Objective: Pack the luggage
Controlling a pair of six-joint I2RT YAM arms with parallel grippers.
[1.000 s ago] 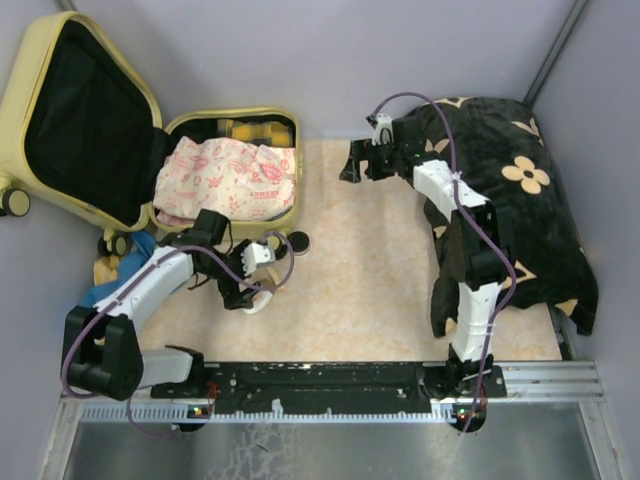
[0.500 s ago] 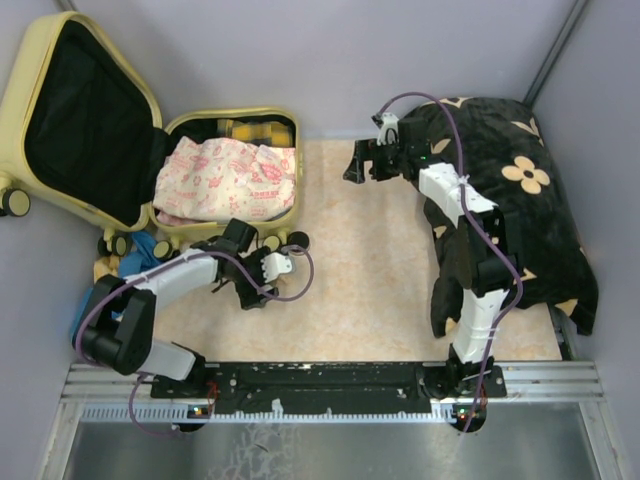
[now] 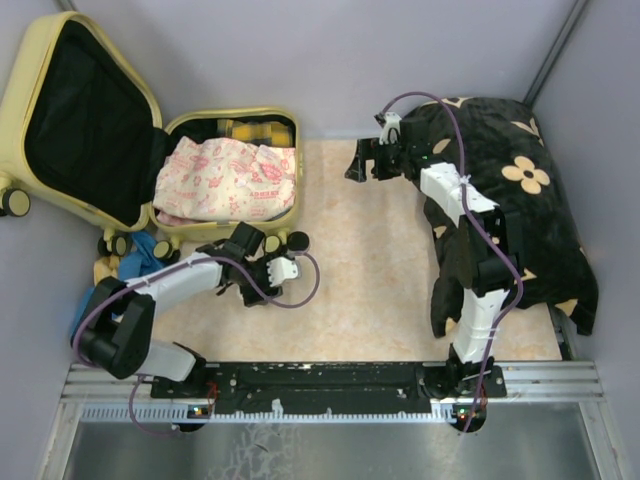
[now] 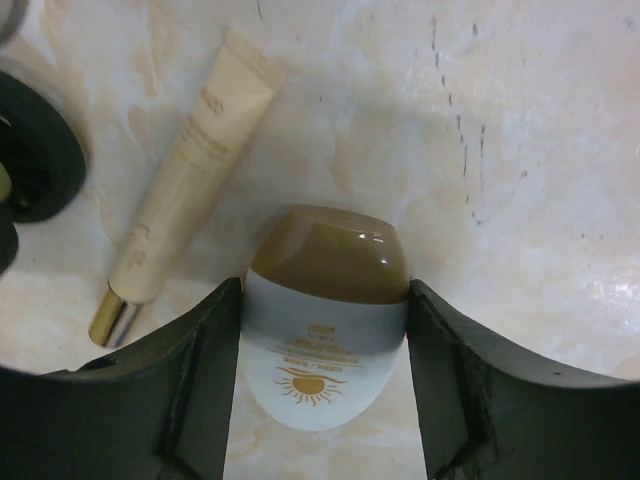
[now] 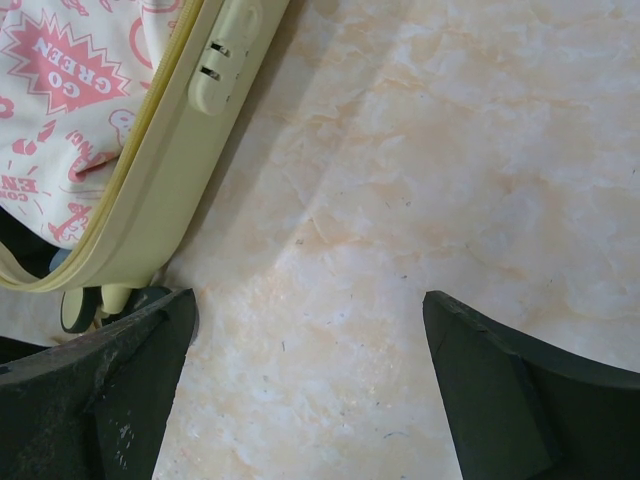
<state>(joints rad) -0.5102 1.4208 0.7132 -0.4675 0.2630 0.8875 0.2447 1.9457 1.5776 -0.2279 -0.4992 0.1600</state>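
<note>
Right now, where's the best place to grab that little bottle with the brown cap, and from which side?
Grip the sunscreen bottle across its white body just under the cap, coming down from above. It lies flat on the table, its two sides straightest there; the left gripper sits against both.

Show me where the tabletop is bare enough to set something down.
Bare: the marble tabletop between the pale yellow hard-shell suitcase and the black flowered cloth. Crowded: by the suitcase wheels, where the left hand grips a white brown-capped bottle beside a cream tube.
</note>
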